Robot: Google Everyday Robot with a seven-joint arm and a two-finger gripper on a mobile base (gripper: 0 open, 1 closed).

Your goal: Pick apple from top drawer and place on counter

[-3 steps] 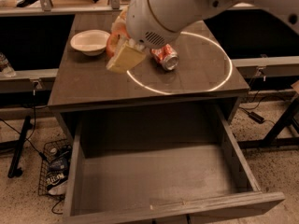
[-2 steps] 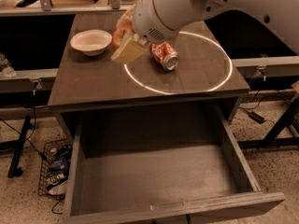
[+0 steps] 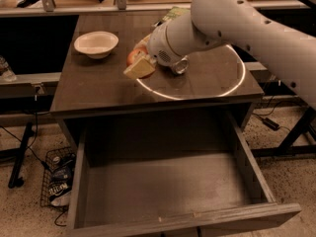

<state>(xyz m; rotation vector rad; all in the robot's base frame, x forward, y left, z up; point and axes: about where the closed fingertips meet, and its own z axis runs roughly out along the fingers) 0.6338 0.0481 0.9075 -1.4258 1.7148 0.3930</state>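
The apple (image 3: 133,57), red with a yellowish patch, sits between the tan fingers (image 3: 140,69) of my gripper (image 3: 137,63), which is shut on it. The gripper holds it low over the counter (image 3: 89,90), at the left edge of the white circle (image 3: 232,90). I cannot tell whether the apple touches the wood. The white arm reaches in from the upper right. The top drawer (image 3: 163,191) is pulled fully open below the counter's front edge, and its inside shows nothing.
A white bowl (image 3: 96,43) stands at the counter's back left. A crushed soda can (image 3: 180,66) lies just right of the gripper, partly hidden by the arm. A green packet (image 3: 174,13) peeks out behind the arm. A wire basket (image 3: 59,181) is on the floor at left.
The gripper with the apple has come down and to the right toward the counter surface. The drawer, bowl and can have not moved.
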